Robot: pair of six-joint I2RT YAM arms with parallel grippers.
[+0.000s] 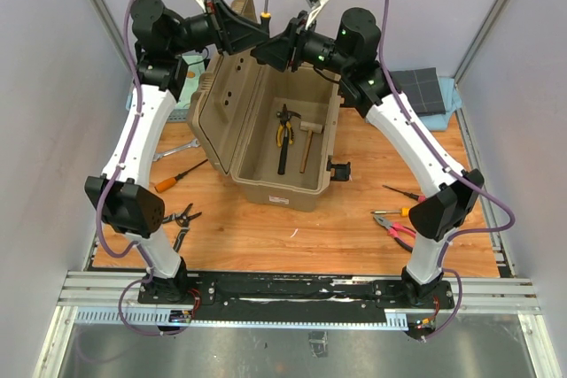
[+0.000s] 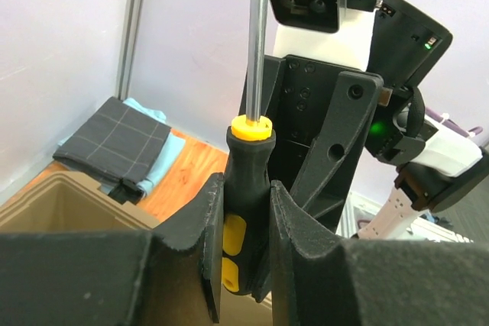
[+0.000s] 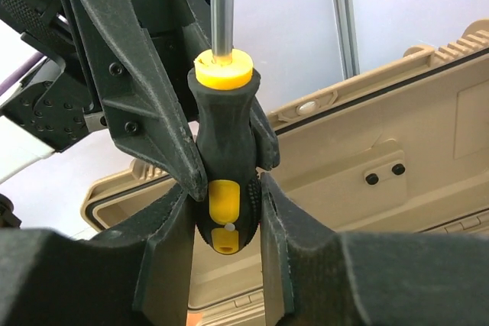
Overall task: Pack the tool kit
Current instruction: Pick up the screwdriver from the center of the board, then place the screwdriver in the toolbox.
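The tan toolbox (image 1: 306, 190) stands open in the middle of the table, lid (image 3: 397, 150) up at the left. Yellow-handled pliers (image 1: 283, 133) and a hammer (image 1: 307, 141) lie inside it. Above its back edge my left gripper (image 1: 255, 31) and right gripper (image 1: 276, 40) meet on one black-and-yellow screwdriver (image 1: 265, 15), held upright with the shaft pointing up. In the left wrist view my left gripper (image 2: 246, 253) pinches the handle (image 2: 246, 188). In the right wrist view my right gripper (image 3: 225, 246) closes on the handle's lower end (image 3: 224, 150), just below the left fingers (image 3: 164, 143).
On the table left of the box lie an orange-handled screwdriver (image 1: 174, 176), a wrench (image 1: 173, 152) and black pliers (image 1: 182, 216). On the right lie red pliers (image 1: 396, 228) and two small screwdrivers (image 1: 403, 192). A folded dark grey cloth (image 1: 421, 90) lies at the back right.
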